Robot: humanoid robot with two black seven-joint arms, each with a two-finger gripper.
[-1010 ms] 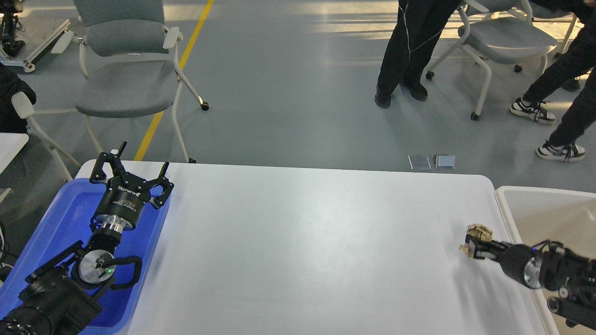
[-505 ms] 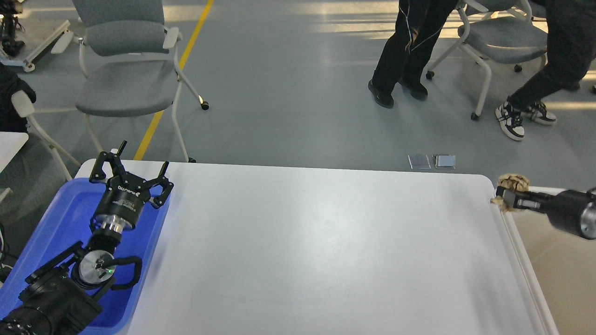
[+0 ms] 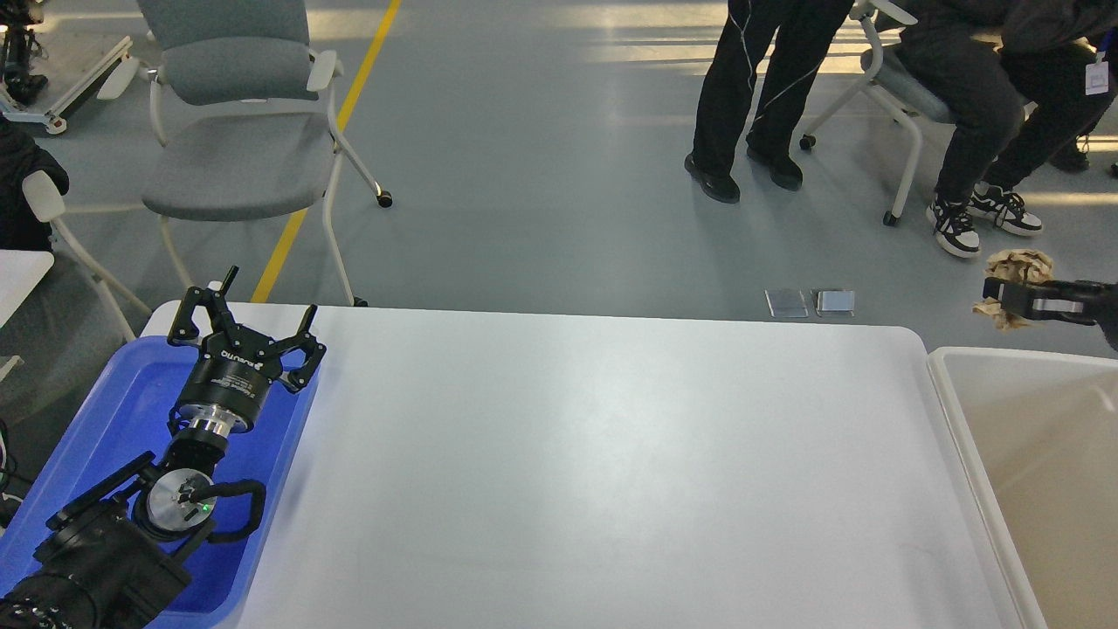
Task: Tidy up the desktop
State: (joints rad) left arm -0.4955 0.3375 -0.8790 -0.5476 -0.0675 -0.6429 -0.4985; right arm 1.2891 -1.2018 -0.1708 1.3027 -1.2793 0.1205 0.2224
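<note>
Desktop (image 3: 594,472) sits below-left of your right gripper (image 3: 996,301), bin (image 3: 948,384) right under it. It's clamped on a paper wad (image 3: 1017,264) near the bin's far rim, so dropping now prob misses. Left gripper (image 3: 244,336) spread open, idle over the tray (image 3: 96,411).

Grey smooth floor (image 3: 541,175), sunlight streaking across the far strip. Yellow line (image 3: 327,140) painted diagonally at left. Grey padded chair (image 3: 240,131) with white frame on castors beside it. Second chair (image 3: 908,87) at right, occupied by a seated person (image 3: 1004,79); another person (image 3: 755,87) stands nearby. Two small metal floor plates (image 3: 810,303).
</note>
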